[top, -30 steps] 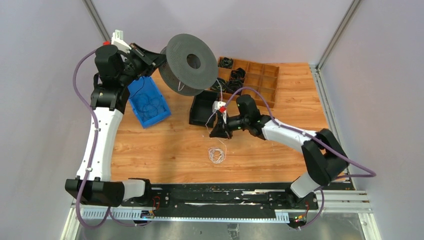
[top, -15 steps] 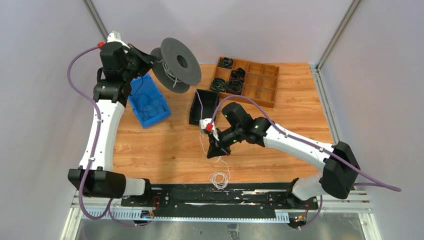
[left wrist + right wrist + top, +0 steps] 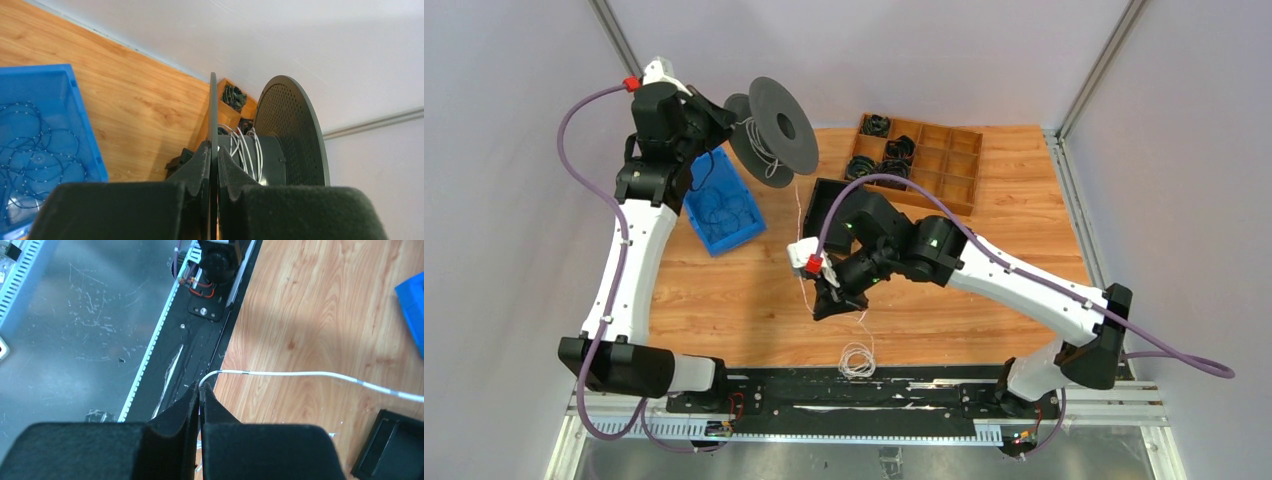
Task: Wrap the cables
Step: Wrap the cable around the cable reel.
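Overhead rear view, two wrist close-ups

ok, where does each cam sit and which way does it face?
Top external: above and behind the bases, looking down at the table; both arms show.
Left wrist: on the left arm, facing the back wall along the left gripper, shut on the spool.
Right wrist: on the right arm, facing down over the near table edge; right gripper pinches the white cable.
Shared: top and left wrist see the spool and blue bin.
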Controlling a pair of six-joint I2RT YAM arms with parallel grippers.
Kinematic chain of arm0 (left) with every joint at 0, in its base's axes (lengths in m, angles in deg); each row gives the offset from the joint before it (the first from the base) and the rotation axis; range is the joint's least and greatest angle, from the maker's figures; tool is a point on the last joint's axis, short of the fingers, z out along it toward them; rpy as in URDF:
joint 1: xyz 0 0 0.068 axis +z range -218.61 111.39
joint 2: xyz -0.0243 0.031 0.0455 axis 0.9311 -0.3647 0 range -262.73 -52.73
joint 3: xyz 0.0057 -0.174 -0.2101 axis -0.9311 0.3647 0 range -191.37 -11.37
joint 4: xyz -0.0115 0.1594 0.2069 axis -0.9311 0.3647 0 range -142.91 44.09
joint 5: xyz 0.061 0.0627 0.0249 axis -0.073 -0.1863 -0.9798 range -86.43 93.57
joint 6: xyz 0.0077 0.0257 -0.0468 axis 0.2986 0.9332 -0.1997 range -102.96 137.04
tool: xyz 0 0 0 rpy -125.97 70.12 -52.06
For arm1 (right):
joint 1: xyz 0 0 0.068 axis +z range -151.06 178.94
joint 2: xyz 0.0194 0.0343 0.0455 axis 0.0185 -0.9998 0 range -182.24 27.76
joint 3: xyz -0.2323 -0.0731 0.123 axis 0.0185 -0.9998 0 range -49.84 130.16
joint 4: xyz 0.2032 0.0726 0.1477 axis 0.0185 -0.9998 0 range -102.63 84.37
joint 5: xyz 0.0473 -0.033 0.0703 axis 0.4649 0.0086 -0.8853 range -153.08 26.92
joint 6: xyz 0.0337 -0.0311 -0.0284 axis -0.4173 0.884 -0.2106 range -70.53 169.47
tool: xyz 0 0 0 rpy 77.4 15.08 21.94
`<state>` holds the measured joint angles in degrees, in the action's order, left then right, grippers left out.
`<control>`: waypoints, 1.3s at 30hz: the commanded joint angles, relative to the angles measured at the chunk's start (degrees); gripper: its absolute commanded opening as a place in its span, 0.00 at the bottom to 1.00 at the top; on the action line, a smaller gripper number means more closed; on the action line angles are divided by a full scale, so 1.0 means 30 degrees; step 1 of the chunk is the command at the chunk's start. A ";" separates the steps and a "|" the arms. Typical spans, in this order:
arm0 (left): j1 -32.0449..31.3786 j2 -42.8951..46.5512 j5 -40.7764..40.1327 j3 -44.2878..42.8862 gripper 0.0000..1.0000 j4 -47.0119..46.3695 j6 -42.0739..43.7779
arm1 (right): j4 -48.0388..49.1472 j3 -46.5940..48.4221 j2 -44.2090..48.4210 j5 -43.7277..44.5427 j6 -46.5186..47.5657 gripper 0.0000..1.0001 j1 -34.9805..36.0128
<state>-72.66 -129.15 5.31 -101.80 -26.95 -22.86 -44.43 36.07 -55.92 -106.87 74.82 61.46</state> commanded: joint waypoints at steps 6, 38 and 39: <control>-0.2651 0.0319 -0.2442 -0.0741 0.00 -0.0881 0.2617 | -0.4290 0.6176 -0.2745 0.2706 -0.0171 0.00 0.0927; -1.1139 0.0070 -0.4914 0.3026 0.00 -0.3385 1.2082 | -0.5697 1.3403 -0.2530 0.8967 0.2651 0.01 -0.1181; -1.1269 0.0000 -0.4996 0.2995 0.00 -0.3368 1.2122 | -0.5693 1.3449 -0.2544 0.8946 0.2706 0.01 -0.1230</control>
<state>-104.97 -129.17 -7.35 -92.29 -31.85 10.67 -60.50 74.34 -64.42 -80.57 81.18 59.28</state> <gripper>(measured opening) 0.076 0.009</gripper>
